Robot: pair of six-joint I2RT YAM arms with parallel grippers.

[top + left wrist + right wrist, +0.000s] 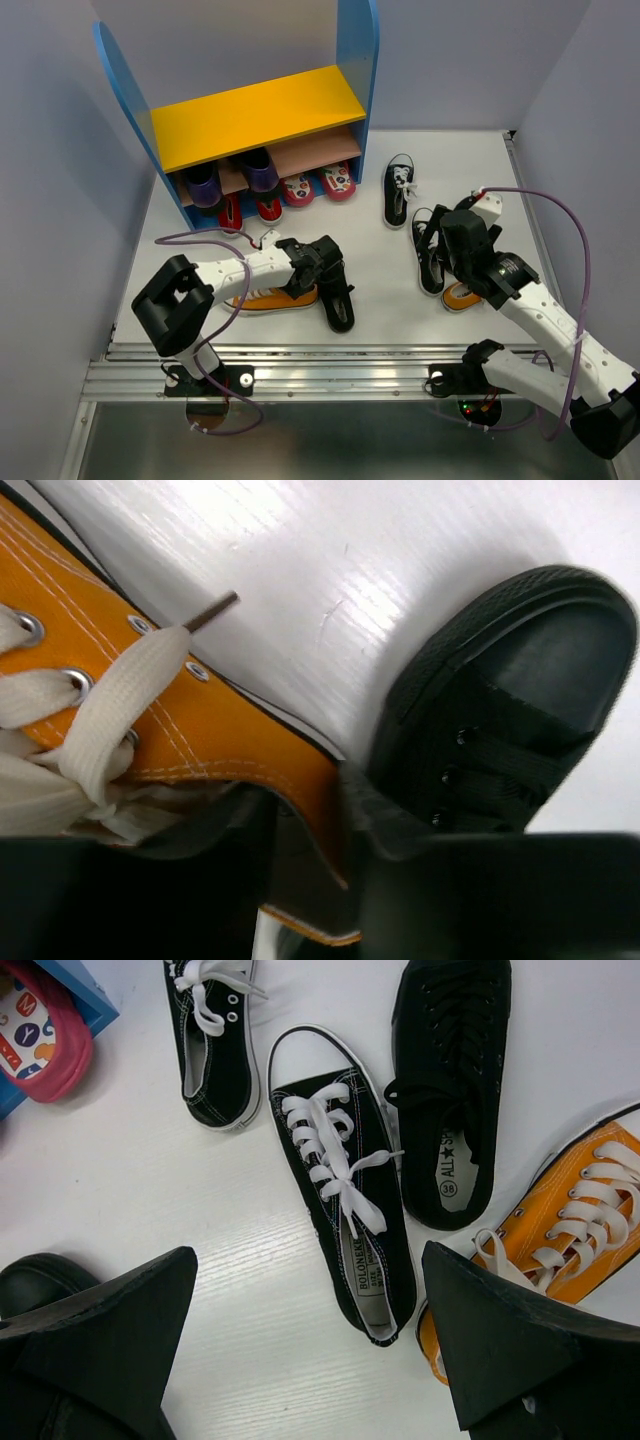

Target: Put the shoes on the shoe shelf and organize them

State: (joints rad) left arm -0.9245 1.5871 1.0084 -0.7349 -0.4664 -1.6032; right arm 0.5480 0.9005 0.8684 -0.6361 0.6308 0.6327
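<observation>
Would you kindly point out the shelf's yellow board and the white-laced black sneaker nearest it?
yellow board (258, 117): top external view, middle of its surface.
white-laced black sneaker (399, 195): top external view, its middle.

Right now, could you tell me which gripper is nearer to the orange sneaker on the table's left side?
Left. The left gripper has its fingers astride the collar of that orange sneaker; the right gripper hovers open over the right-hand shoes.

Table (380, 310): white; shoe shelf (255, 115) at 11 o'clock
Seven o'clock: orange sneaker (268, 298); all-black sneaker (339, 306)
Three o'clock: black canvas sneakers (399, 190); second orange sneaker (460, 296)
</observation>
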